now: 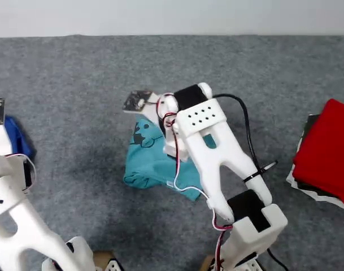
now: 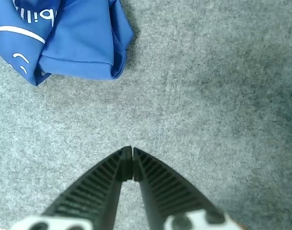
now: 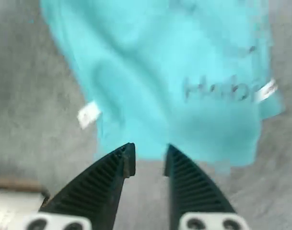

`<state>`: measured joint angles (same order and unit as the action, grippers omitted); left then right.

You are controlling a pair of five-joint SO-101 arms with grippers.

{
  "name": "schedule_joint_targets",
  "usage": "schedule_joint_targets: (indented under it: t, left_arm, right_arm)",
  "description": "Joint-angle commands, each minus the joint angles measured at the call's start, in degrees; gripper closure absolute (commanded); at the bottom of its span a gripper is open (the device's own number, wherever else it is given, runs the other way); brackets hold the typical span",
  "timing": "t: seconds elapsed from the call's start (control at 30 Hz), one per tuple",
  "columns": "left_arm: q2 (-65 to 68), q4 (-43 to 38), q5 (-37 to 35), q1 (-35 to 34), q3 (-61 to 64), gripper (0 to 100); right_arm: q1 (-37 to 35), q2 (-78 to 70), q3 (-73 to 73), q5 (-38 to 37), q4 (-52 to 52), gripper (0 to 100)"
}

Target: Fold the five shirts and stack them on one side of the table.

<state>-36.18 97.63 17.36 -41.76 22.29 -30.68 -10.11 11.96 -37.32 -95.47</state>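
Lying bunched at mid-table (image 1: 75, 79), the teal shirt (image 1: 152, 164) carries a dark print on its far-left part. The right arm (image 1: 217, 152) extends from the near edge over this shirt.

Right gripper (image 3: 148, 157): jaws set to a narrow gap, nothing between them. The fingertips (image 3: 128, 154) sit just at the edge of the teal shirt (image 3: 160, 72); contact with the cloth cannot be confirmed. A white label (image 3: 88, 115) shows on the shirt near that edge.

Left gripper (image 2: 132, 154): jaws closed tip to tip, holding nothing, above bare grey surface. The blue shirt (image 2: 74, 38) lies crumpled beyond it, apart from the tips.

Blue shirt (image 1: 16, 138): at the left edge of the table, partly behind the left arm (image 1: 8, 209).

Red shirt (image 1: 327, 149): folded, at the right edge, on top of a stack with white and dark layers beneath.
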Motion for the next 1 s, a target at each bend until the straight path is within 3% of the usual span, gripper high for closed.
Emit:
schedule_joint_targets:
  t: [0.0,0.23,0.57,0.73,0.97]
  left_arm:
    - [-0.9,-0.7,0.5,0.4,-0.2,100]
    - [-1.2,-0.5,0.5,0.0,-0.2,100]
    - [-1.2,-0.4,0.5,0.1,1.0,100]
    - [-1.2,-0.5,0.5,0.0,2.2,100]
    - [-1.2,-0.5,0.5,0.2,2.0,100]
  right_arm:
    - [-0.8,-3.1,3.1,1.1,8.7,98.5]
    - [-1.1,-18.3,10.2,1.1,22.2,98.8]
    - [-7.5,-45.3,46.0,1.1,23.5,98.8]
    - [-10.8,-53.4,62.4,1.1,16.2,98.8]
    - [-9.3,-53.5,79.0,1.1,0.5,98.8]
